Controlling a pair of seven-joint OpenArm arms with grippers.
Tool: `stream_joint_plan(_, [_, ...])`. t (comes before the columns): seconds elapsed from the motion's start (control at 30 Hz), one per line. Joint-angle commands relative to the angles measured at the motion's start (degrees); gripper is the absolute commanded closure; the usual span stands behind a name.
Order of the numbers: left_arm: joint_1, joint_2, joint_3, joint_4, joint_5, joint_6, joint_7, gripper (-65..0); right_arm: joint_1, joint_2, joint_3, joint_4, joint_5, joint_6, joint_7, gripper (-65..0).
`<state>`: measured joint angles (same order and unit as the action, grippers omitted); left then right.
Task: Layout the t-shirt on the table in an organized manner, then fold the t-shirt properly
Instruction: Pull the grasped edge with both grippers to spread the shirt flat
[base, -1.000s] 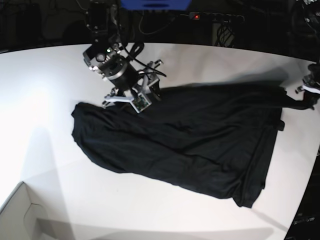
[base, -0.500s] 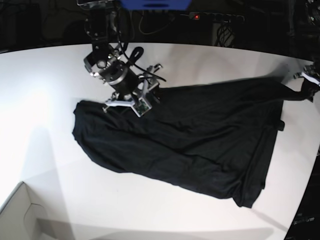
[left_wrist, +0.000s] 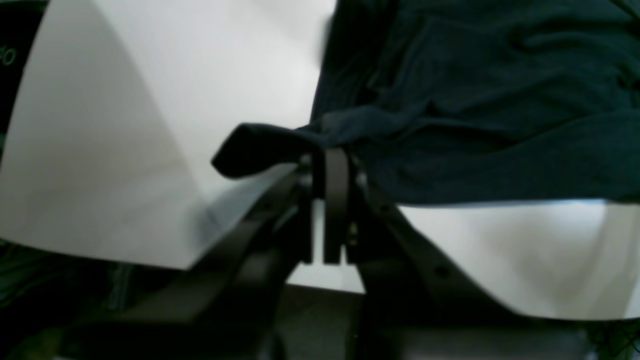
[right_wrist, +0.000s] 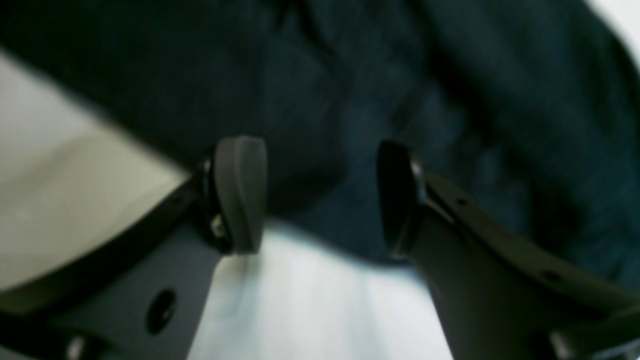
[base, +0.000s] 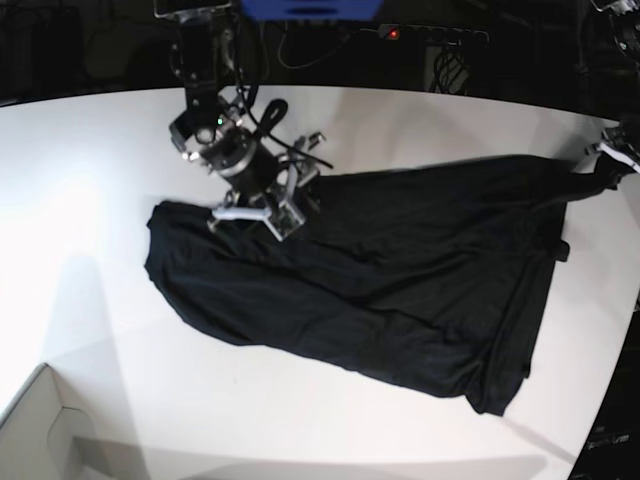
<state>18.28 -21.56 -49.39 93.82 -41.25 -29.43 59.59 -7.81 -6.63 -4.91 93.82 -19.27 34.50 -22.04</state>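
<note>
Shifted cloth corner (base: 590, 183), arm (base: 215, 95) overhead

plain black t-shirt (base: 400, 260), smooth white table (base: 250, 410)

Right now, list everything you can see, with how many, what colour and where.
T-shirt: one, black, rumpled across the table, one corner in the left jaws.
Table: one, white, under the t-shirt.
Box corner: one, white, at the base view's lower left edge.
Left gripper: one, black, jaws shut on the t-shirt, at the base view's right edge.
Right gripper: one, dark, jaws open, over the t-shirt's far edge, upper left in the base view.
</note>
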Motion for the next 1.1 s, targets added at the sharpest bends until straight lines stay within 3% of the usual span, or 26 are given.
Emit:
stream_joint_plan(0.0, [-0.1,-1.2,-0.3,0.6,-0.6,-0.2,-0.9,-0.1,1.5,0.3,-0.3,0.6,0.8,-0.2,1.3,-36.1])
stream_joint_plan(0.23, [-0.1,-1.2,-0.4,0.6,-0.6,-0.2,-1.0,-0.1,5.3,4.8,-6.2,-3.1,0.8,-0.2,0.7,-36.2])
stream_joint_plan(0.5, [-0.1,-1.1,-0.5,0.6,-0.6,-0.2,-1.0,-0.1,5.0,4.8,-6.9,-5.3,0.8,-0.2,1.1,-34.4])
stream_joint_plan(0.57, [-0.2,-1.1,-0.5,0.6,-0.6,-0.2,-1.0,-0.1,5.0,4.8,-6.9,-5.1,0.8,-0.2,1.1,-28.1])
stream_joint_plan(0.73, [-1.2,-1.1,-0.4,0.6,-0.6,-0.2,-1.0,-0.1,5.0,4.9,-6.6,-4.8,0.8,-0.2,0.8,-0.1])
stream_joint_plan(0.83, [-1.3,-1.1,-0.3,0.6,-1.0,-0.2,-0.6,-0.1,3.6,5.1,-6.6,-4.5,0.8,-0.2,0.9,0.0])
stream_joint_plan(1.07, [-1.2,-1.0,-0.4,1.2,-1.1,-0.2,-0.5,-0.1,-1.7,8.8,-6.4,1.8,0.9,-0.2,1.1,0.0])
